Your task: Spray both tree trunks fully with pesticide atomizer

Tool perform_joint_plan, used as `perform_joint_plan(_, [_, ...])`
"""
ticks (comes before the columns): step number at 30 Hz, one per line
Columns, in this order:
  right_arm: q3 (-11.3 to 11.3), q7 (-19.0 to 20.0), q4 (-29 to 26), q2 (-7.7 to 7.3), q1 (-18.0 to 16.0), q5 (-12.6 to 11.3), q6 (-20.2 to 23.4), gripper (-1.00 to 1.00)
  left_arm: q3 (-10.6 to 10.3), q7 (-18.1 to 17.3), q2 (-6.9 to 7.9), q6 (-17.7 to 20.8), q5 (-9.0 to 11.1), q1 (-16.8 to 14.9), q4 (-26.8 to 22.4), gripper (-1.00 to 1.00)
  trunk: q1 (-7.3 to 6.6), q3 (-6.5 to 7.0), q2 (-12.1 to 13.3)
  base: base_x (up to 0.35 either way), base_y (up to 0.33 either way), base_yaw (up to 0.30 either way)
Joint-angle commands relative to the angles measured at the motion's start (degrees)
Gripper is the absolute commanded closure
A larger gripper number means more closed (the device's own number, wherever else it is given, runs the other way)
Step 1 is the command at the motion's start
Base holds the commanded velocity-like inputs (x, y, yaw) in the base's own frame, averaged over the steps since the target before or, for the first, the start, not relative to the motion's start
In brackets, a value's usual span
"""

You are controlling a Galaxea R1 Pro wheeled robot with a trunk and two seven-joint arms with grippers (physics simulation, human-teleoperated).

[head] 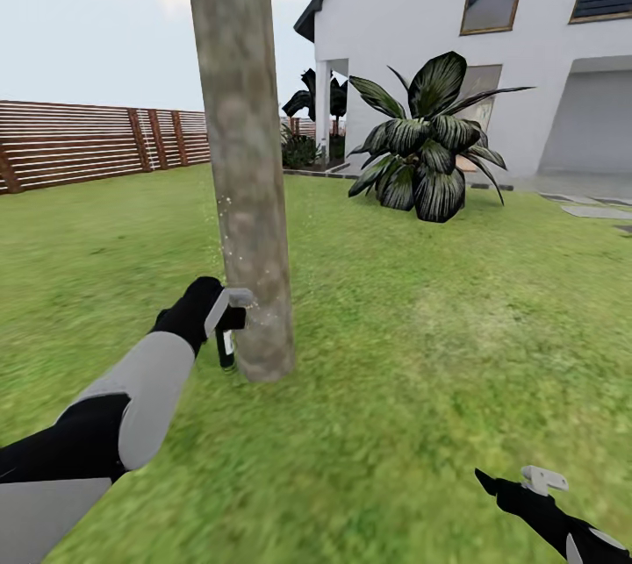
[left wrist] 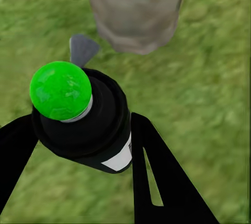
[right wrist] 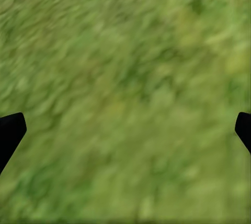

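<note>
- Head view: the left gripper (head: 230, 311) is closed on the spray bottle (head: 226, 347), holding it upright just beside the tree trunk (head: 241, 152), low near the flared base.
- Fine pale specks dot the trunk just above the gripper.
- Left wrist view: both black fingers (left wrist: 151, 156) clamp the dark bottle (left wrist: 89, 125); its green top (left wrist: 60, 90) faces the camera and the grey trunk (left wrist: 136, 10) stands just ahead on the grass (left wrist: 209, 104).
- Right gripper (head: 518, 485) hangs low over the lawn (head: 439, 327), well apart from the trunk.
- Right wrist view: its fingertips (right wrist: 10, 130) sit wide apart, with nothing between them but blurred grass (right wrist: 125, 88).
- Beyond the trunk stand a dark broad-leaved plant (head: 426, 143), a white house (head: 421, 29) and a slatted fence (head: 88, 143).
</note>
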Motion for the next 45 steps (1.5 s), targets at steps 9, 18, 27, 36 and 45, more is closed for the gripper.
perform_joint_plan(9, [0.0,0.0,0.0,0.0,0.0,0.0,0.0,-1.0,0.0,0.1,-0.67,4.5,0.1,-1.3,-3.5,1.0,0.01,-0.01,0.0,0.0,0.0,0.0])
perform_joint_plan(18, [0.0,0.0,0.0,0.0,0.0,0.0,0.0,-1.0,0.0,0.1,-0.7,4.7,0.2,-6.1,-3.5,1.0,0.01,-0.01,0.0,0.0,0.0,0.0])
perform_joint_plan(27, [0.0,0.0,0.0,0.0,0.0,0.0,0.0,-1.0,0.0,0.1,-0.74,4.9,0.3,-10.9,-3.4,1.0,0.01,-0.01,0.0,0.0,0.0,0.0])
perform_joint_plan(36, [0.0,0.0,0.0,0.0,0.0,0.0,0.0,-1.0,0.0,0.1,-0.79,5.3,0.4,-16.1,-3.2,1.0,0.01,-0.01,0.0,0.0,0.0,0.0])
perform_joint_plan(45, [0.0,0.0,0.0,0.01,0.0,0.0,0.0,-1.0,0.0,0.1,-1.14,5.3,0.4,-20.5,-3.1,1.0,0.01,-0.01,0.0,0.0,0.0,0.0])
